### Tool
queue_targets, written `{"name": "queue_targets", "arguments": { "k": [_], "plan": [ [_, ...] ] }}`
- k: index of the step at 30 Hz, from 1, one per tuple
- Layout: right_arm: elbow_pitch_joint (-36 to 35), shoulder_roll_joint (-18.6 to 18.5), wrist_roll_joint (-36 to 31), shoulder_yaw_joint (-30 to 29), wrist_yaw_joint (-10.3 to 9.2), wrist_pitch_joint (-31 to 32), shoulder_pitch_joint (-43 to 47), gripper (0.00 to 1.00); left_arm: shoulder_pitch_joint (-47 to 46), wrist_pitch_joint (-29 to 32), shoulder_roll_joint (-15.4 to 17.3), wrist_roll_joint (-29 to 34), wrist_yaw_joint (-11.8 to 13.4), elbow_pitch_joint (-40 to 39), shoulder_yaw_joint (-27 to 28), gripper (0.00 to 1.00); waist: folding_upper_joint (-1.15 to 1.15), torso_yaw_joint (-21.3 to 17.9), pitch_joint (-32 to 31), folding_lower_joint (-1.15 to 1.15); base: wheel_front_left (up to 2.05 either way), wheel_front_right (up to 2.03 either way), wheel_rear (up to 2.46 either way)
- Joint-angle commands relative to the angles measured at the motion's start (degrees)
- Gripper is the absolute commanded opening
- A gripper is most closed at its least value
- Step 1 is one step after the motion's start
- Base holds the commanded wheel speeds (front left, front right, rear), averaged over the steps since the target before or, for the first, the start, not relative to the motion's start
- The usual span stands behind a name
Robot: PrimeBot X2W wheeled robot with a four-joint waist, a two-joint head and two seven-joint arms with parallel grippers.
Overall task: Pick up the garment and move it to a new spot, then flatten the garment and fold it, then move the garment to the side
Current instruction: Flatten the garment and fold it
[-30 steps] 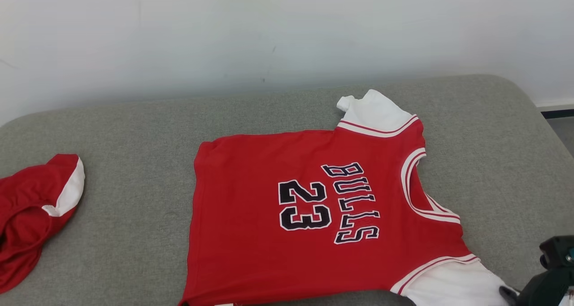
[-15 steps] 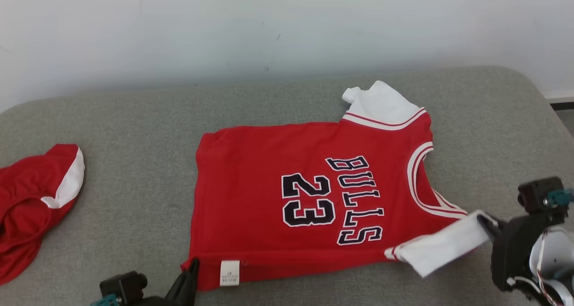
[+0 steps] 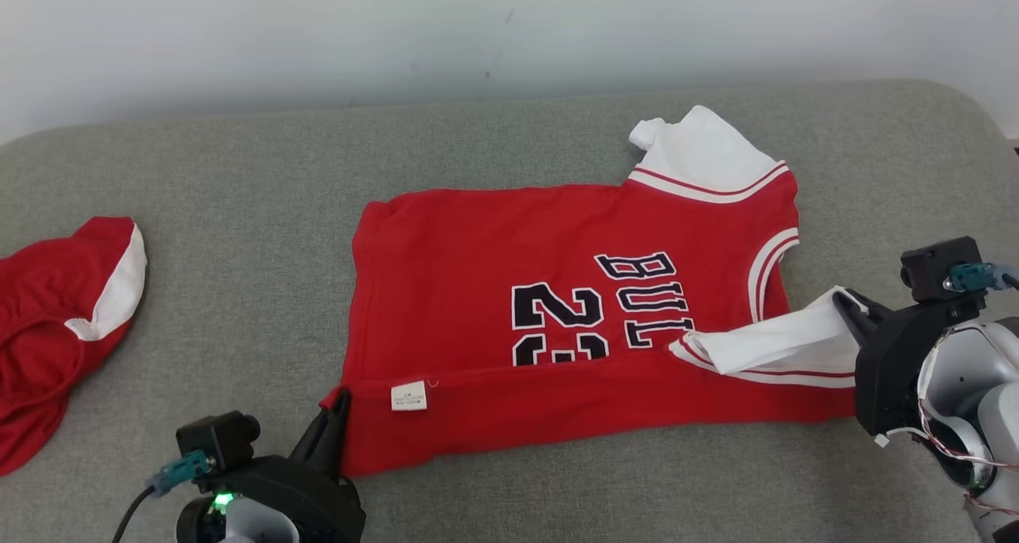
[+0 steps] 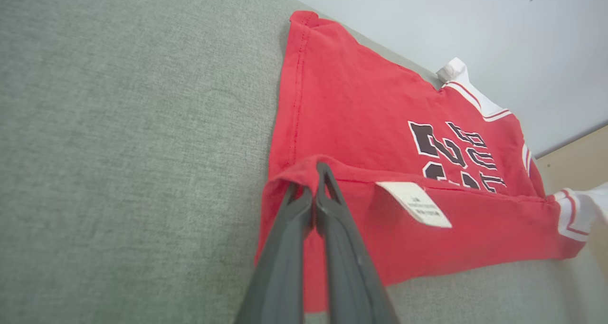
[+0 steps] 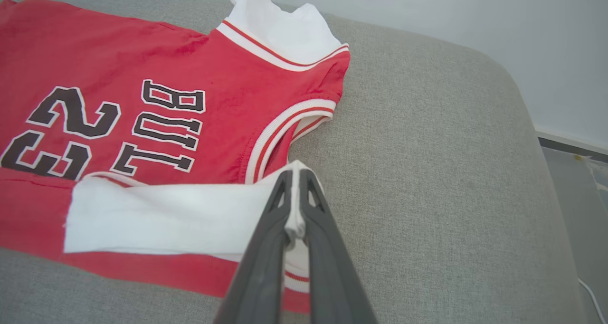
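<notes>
- The jersey (image 3: pixel 493 288) lies chest-up in the middle of the grey cushion (image 3: pixel 199 153), its near long edge lifted and turned over towards the wall
- The left gripper (image 4: pixel 316 172) is pressed together on the red hem corner; the right gripper (image 5: pixel 294 174) is pinching the white near sleeve (image 5: pixel 166 214)
- Risk: the right pinch has only a thin edge of sleeve, so a hard pull could slip it free and drop that end of the flap
- Risk: the two ends look unevenly carried, so the crease may run slanted across the number
- Risk: the far sleeve (image 3: pixel 700 157) is curled at its tip and could get trapped as a lump
- Hidden: the flap covers the lower part of the print; how many layers the left pinch holds I cannot tell
- Cut off: another red garment (image 3: pixel 56 320) runs off the left edge of the head view
</notes>
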Motion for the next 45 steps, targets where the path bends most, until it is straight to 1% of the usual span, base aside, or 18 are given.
{"name": "queue_targets", "arguments": {
  "k": [1, 9, 18, 20, 21, 22, 23, 28, 32, 35, 41, 45],
  "plan": [
    [0.66, -0.46, 0.7, 0.74, -0.15, -0.9, -1.03, 0.0, -1.01, -0.46, -0.04, 0.33, -0.12, 0.62, 0.15, 0.0, -0.01, 0.24, 0.85, -0.01, 0.0, 0.0, 0.0],
    [6.17, -1.56, 2.74, 4.76, -0.15, -5.09, -5.46, 0.0, -4.45, -1.9, -0.58, 0.99, -1.41, 4.22, 0.14, 0.0, -0.01, 0.23, 2.81, -0.01, 0.0, 0.0, 0.0],
    [10.89, -0.77, 3.19, 6.74, -0.15, -9.26, -9.26, 0.0, -5.87, -2.85, -0.99, 1.42, -2.49, 6.8, -0.34, 0.0, -0.01, 0.31, 3.5, -0.01, 0.0, 0.0, 0.0],
    [12.04, -0.36, 2.94, 6.94, -0.15, -10.05, -9.97, 0.0, -6.05, -3.03, -1.21, 1.57, -2.54, 7.18, -0.43, 0.15, -0.01, 0.43, 3.53, -0.01, 0.0, 0.0, 0.0],
    [12.64, -0.09, 2.81, 6.93, -0.15, -10.56, -10.37, 0.44, -6.14, -3.09, -1.34, 1.61, -2.64, 7.34, -0.52, 0.22, -0.01, 0.51, 3.52, -0.01, 0.0, 0.0, 0.0],
    [13.17, 0.39, 2.9, 6.83, -0.15, -10.97, -10.54, 1.0, -6.23, -3.27, -1.42, 1.76, -2.66, 7.44, -0.6, 0.48, -0.01, 0.59, 3.47, -0.01, 0.0, 0.0, 0.0],
    [13.68, 0.82, 3.17, 6.82, -0.15, -11.36, -10.64, 1.0, -6.32, -3.4, -1.49, 1.95, -2.54, 7.52, -0.61, 1.0, -0.01, 0.66, 3.42, -0.01, 0.0, 0.0, 0.0],
    [15.18, 1.75, 3.24, 6.24, -0.15, -13.01, -11.09, 1.0, -6.34, -4.3, -1.45, 3.37, -2.17, 7.2, -0.76, 1.0, -0.01, 0.92, 2.93, -0.01, 0.0, 0.0, 0.0],
    [15.65, 2.49, 3.35, 3.55, -0.15, -15.26, -10.38, 1.0, -5.05, -5.03, -0.84, 6.28, -0.48, 5.59, -0.02, 1.0, -0.01, 0.87, 1.95, -0.01, 0.0, 0.0, 0.0],
    [15.73, 3.01, 2.9, 0.65, -0.15, -15.61, -8.93, 1.0, -2.89, -5.3, -0.25, 9.03, 1.01, 3.7, 0.09, 1.0, -0.01, 0.62, 1.12, -0.01, 0.0, 0.0, 0.0],
    [15.54, 3.8, 2.04, -3.93, -0.15, -9.99, -4.1, 1.0, 1.08, -5.36, 0.45, 14.38, 4.27, 1.16, -1.55, 1.0, -0.01, 0.08, 0.24, -0.01, 0.0, 0.0, 0.0],
    [15.25, 4.99, 0.51, -6.66, -0.15, -6.14, -1.26, 1.0, 2.24, -5.3, 0.35, 16.69, 6.42, 1.45, -2.85, 1.0, -0.01, -0.3, 0.41, -0.01, 0.0, 0.0, 0.0]
  ]
}}
